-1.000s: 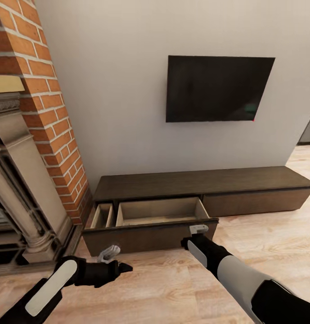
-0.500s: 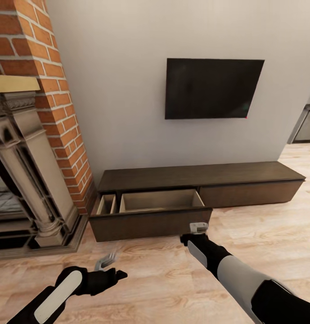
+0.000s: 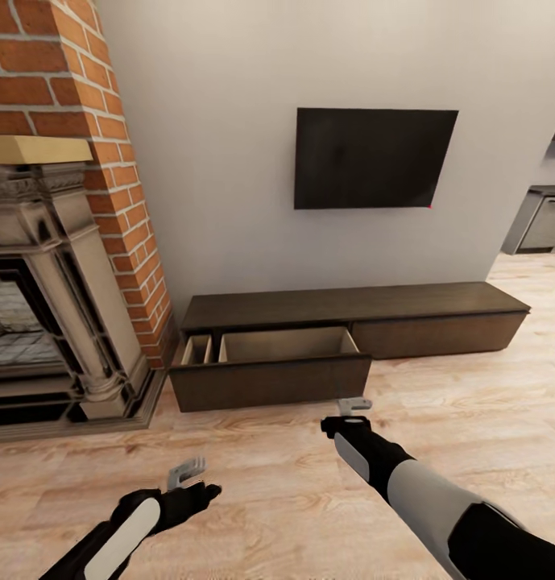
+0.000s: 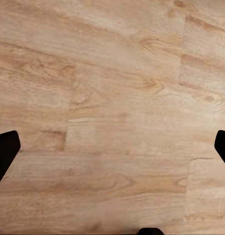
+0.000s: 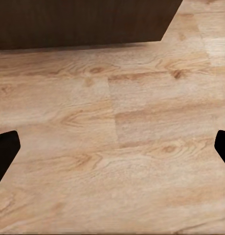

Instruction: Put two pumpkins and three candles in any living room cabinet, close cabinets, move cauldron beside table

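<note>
1. From the head camera I saw a pale wall [image 3: 229, 161], the backdrop to the cabinet, which stood flat against it.
2. The wood floor [image 3: 438, 419] ran out in front of the cabinet; both wrist cameras looked down on its planks [image 4: 112, 117].
3. A brick chimney [image 3: 92, 121] with a carved fireplace [image 3: 60, 306] stood just beside the cabinet's left end.
4. The cabinet [image 3: 349, 302], long, low and dark brown, sat at the foot of the wall. Its left drawer [image 3: 269, 366] stood pulled out, showing pale wood compartments: a narrow one at the left and a wide one beside it. I could not see anything lying in them. The front to the right of it was closed.
5. A dark television [image 3: 372, 159] hung on the wall above the cabinet.
6. My right gripper [image 3: 354, 405] hung over the floor just in front of the open drawer's right corner, apart from it. Its fingers were spread and held nothing; in the right wrist view the drawer's dark front [image 5: 83, 22] lay beyond the tips.
7. My left gripper [image 3: 187, 471] hovered over the floor well in front of the cabinet's left end, fingers parted, empty.
</note>
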Motion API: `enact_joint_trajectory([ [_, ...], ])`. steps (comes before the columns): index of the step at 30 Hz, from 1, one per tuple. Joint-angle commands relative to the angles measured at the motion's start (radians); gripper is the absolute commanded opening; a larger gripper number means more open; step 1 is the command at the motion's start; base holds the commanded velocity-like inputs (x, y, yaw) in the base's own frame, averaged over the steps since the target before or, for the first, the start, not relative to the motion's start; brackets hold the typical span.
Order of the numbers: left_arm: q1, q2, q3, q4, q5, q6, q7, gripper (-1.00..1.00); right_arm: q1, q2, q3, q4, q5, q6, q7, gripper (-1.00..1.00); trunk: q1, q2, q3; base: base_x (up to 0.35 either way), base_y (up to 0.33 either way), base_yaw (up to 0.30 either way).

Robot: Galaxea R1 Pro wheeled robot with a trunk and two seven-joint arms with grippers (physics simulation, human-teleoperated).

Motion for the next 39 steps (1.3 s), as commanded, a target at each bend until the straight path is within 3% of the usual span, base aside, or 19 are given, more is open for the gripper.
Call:
enact_joint_trajectory([
  [1,-0.001,-0.013,-0.003,0.018,-0.020,-0.024,0.010,1.00,0.000,-0.001,0.008,0.000,-0.005,0.000,-0.007,1.00,0.000,-0.001,-0.001,-0.124,0.000,0.000],
  [5,-0.001,-0.062,-0.002,0.084,-0.110,-0.118,0.009,1.00,0.000,-0.001,0.009,0.005,-0.001,-0.066,-0.006,1.00,0.000,-0.001,-0.001,-0.052,0.000,0.000],
  [7,-0.001,-0.074,-0.003,0.107,-0.135,-0.153,0.008,1.00,0.000,-0.001,0.010,0.007,0.004,-0.132,-0.006,1.00,0.000,-0.001,-0.001,-0.014,0.000,0.000],
  [12,-0.001,-0.081,-0.003,0.120,-0.149,-0.176,0.008,1.00,0.000,-0.006,0.012,0.009,0.008,-0.270,-0.006,1.00,0.000,-0.001,-0.001,-0.004,0.000,0.000],
  [17,-0.001,-0.081,-0.003,0.123,-0.153,-0.201,0.007,1.00,0.002,-0.007,0.022,0.019,0.047,-0.419,-0.003,1.00,0.000,-0.001,-0.001,0.000,0.000,0.000],
  [23,-0.001,-0.079,-0.004,0.123,-0.157,-0.277,0.012,1.00,0.003,0.000,0.026,0.110,0.088,-0.475,0.002,1.00,0.000,-0.001,-0.001,0.000,0.000,0.000],
  [26,0.000,-0.080,-0.009,0.125,-0.188,-0.302,0.017,1.00,0.003,0.002,0.027,0.160,0.108,-0.523,0.030,1.00,0.000,-0.001,-0.001,0.000,0.000,0.000],
  [31,0.000,-0.082,-0.030,0.129,-0.233,-0.329,0.019,1.00,0.003,0.002,0.026,0.187,0.109,-0.540,0.053,1.00,0.003,-0.008,-0.004,0.000,0.000,0.000],
  [34,-0.001,-0.083,-0.058,0.129,-0.240,-0.374,0.020,1.00,0.003,0.000,0.025,0.209,0.106,-0.541,0.055,1.00,0.003,-0.008,-0.004,0.000,0.000,0.000],
  [39,-0.001,-0.085,-0.140,0.140,-0.241,-0.444,0.022,1.00,0.006,-0.003,0.022,0.244,0.104,-0.546,0.056,1.00,0.015,-0.029,-0.014,0.000,0.000,0.000],
])
